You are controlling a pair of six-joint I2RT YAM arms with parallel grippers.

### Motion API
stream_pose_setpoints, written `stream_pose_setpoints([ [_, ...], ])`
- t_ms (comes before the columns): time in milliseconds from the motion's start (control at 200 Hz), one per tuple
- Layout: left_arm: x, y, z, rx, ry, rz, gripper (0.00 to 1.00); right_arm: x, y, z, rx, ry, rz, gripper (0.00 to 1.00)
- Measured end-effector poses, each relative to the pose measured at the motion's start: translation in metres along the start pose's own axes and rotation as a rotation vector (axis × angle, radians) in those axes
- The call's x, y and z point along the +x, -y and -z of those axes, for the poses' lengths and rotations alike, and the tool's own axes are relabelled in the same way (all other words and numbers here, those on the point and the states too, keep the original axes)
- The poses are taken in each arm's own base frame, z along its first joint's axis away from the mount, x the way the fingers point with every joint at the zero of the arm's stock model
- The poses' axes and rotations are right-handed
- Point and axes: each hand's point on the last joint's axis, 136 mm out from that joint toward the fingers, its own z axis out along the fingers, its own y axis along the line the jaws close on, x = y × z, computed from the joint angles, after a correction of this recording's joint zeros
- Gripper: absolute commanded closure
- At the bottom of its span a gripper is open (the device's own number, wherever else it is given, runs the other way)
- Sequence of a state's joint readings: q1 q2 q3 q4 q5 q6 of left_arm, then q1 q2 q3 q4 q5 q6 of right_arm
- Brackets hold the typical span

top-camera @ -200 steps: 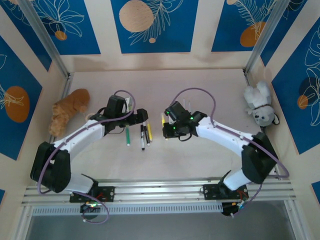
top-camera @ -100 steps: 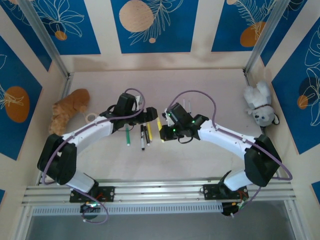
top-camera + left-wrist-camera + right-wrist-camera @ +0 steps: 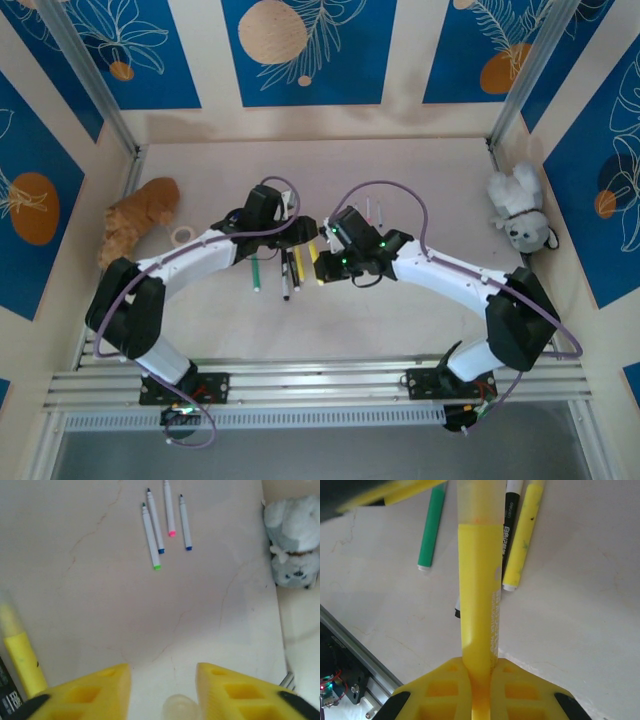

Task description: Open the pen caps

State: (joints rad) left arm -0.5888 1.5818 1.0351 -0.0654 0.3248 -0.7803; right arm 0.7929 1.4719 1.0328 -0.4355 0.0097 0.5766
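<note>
Right jaws: clamped tight on the lower barrel of a fat yellow pen (image 3: 479, 605), holding it out toward the other arm above the counter (image 3: 90, 590). Left jaws: part-open, straddling that pen's cap (image 3: 181, 707), seen end-on as a pale round dome; a gap showing on one side of it, so no firm pinch readable yet. Step in hand, by my reading: seat on the cap and pull it off. Close squarely on the cap alone, above the frosted-to-yellow seam, never across it. Pull straight along the pen's axis, away from the right jaws; add a slight twist if stuck; avoid bending sideways, or risk levering the barrel out of the clamp. Hold the right side rigid during the pull. Cap (image 3: 475, 502): translucent, frosted, smooth cylinder, likely slippery and a snug friction fit. Barrel: glossy hard plastic, round, faint white print along it. Below on the counter: green pen (image 3: 431, 527), black pen (image 3: 510, 515), second yellow pen (image 3: 522, 540), lying side by side. Farther off, well apart: four thin white pens (image 3: 150, 535) with green, blue and pink ends. Counter pale, matte, finely veined like stone. Grey-white plush toy (image 3: 295, 540) at the edge.
</note>
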Motion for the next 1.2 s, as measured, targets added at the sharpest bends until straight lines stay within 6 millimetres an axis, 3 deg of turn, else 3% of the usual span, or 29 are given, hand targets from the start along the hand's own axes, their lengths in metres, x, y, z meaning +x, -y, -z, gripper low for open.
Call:
stream_pose_setpoints([
  [155,-0.003,0.006,-0.001,0.022,0.007,-0.009,0.82,-0.002,-0.001,-0.004,-0.001,-0.003,0.000,1.00],
  [235,-0.003,0.006,-0.001,0.022,0.008,-0.007,1.00,-0.002,-0.001,-0.005,0.000,-0.005,0.000,1.00],
  [515,-0.004,0.007,-0.001,0.024,0.011,-0.007,1.00,-0.003,0.001,-0.006,0.002,-0.004,-0.005,1.00],
  [615,-0.004,0.007,-0.001,0.024,0.010,-0.007,1.00,-0.003,0.002,-0.005,0.002,-0.004,-0.007,0.81],
  [755,-0.005,0.008,-0.002,0.026,0.010,-0.005,1.00,-0.003,0.001,-0.009,-0.006,-0.010,-0.010,0.74],
  [956,-0.004,0.008,-0.004,0.023,0.006,-0.009,1.00,-0.004,0.003,-0.017,-0.005,-0.019,-0.015,0.78],
  [1051,-0.004,0.007,-0.005,0.021,0.004,-0.009,1.00,-0.004,0.003,-0.018,-0.007,-0.021,-0.016,1.00],
  [1116,-0.004,0.006,-0.005,0.016,0.005,-0.012,1.00,-0.004,0.003,-0.018,-0.008,-0.020,-0.025,1.00],
  [1171,-0.003,0.005,-0.006,0.015,0.003,-0.013,0.88,-0.004,0.003,-0.018,-0.007,-0.020,-0.023,1.00],
  [1201,-0.004,0.005,-0.006,0.015,0.003,-0.014,0.86,-0.004,0.003,-0.018,-0.007,-0.020,-0.023,1.00],
])
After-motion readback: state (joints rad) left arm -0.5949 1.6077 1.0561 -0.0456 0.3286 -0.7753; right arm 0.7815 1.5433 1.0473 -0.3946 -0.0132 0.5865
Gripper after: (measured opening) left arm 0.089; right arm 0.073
